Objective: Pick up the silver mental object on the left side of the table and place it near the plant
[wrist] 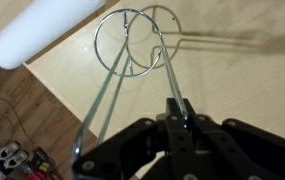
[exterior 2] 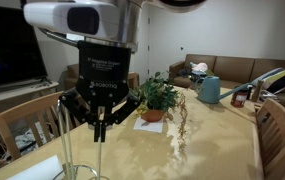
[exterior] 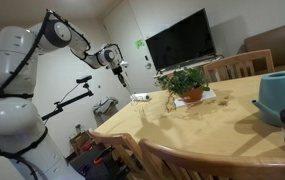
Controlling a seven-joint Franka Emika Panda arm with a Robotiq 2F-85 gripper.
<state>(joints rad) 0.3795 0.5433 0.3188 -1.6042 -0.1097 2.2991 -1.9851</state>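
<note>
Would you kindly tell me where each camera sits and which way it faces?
Exterior view: beside the table, facing the TV wall; the whole arm shows.
Exterior view: close by the gripper, facing along the table to the sofa.
Wrist view: looks down past shut jaws onto the wire rings.
Both exterior views share the plant.

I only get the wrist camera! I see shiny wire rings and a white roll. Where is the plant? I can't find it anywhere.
Observer: The potted plant stands further along the table, beyond the gripper whose jaws are shut on the wire stand.
Operator: Is anything else near it that I might bump?
Observer: Yes, a teal watering can stands on the table past the plant, apart from it.
</note>
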